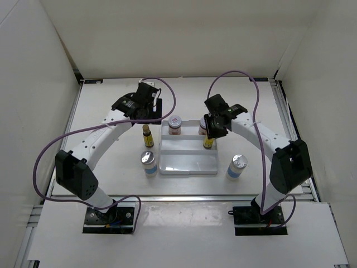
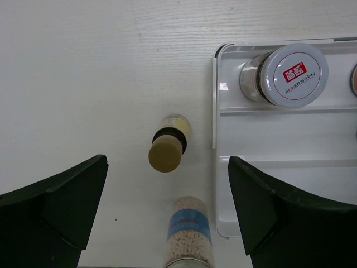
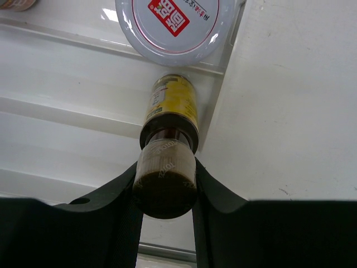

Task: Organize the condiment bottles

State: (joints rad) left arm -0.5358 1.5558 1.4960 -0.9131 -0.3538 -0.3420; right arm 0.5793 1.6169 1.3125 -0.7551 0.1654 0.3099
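Our right pincer [image 3: 166, 184] clamps the yellow-labelled bottle [image 3: 170, 106], upright straight beneath it over the tray [image 3: 67, 95]; our left pincer [image 2: 167, 164] gapes.

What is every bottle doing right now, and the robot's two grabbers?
left jar: upright, lid on, in the tray's far slot.
right jar: upright, lid on, same slot.
left slim bottle: standing capped on the table.
right slim bottle: gripped by its cap, at the tray.
left shaker: upright on the table.
right shaker: upright on the table.
left gripper: open above the left slim bottle.
right gripper: shut on the right slim bottle.
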